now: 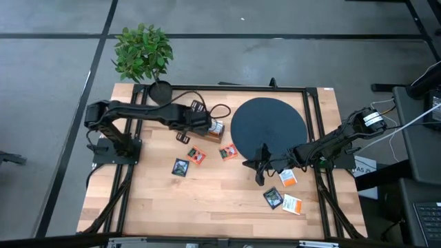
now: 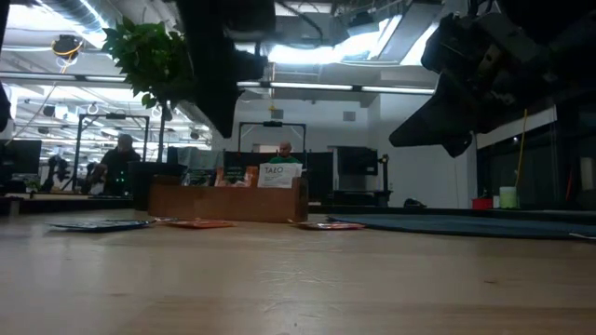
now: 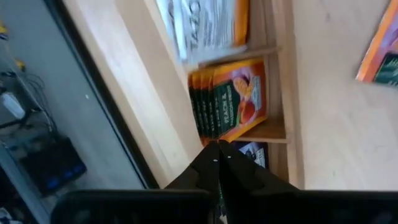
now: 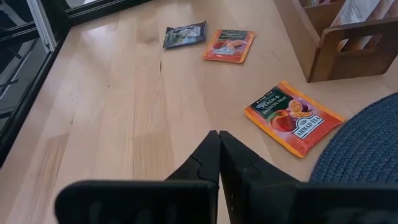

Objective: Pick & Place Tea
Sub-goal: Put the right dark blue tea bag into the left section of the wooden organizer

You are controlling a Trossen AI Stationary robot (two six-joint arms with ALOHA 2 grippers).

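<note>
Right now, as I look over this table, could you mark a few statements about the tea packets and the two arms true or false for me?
1. The left gripper is over the wooden tray. True.
2. The right gripper holds a sachet. False: its fingers are shut on nothing, above bare wood.
3. A red-orange sachet lies beside the dark round mat. True.
4. All sachets are already in the tray. False: several lie loose on the table, such as the dark sachet.
5. A plant stands at the table's far left corner. True.
</note>
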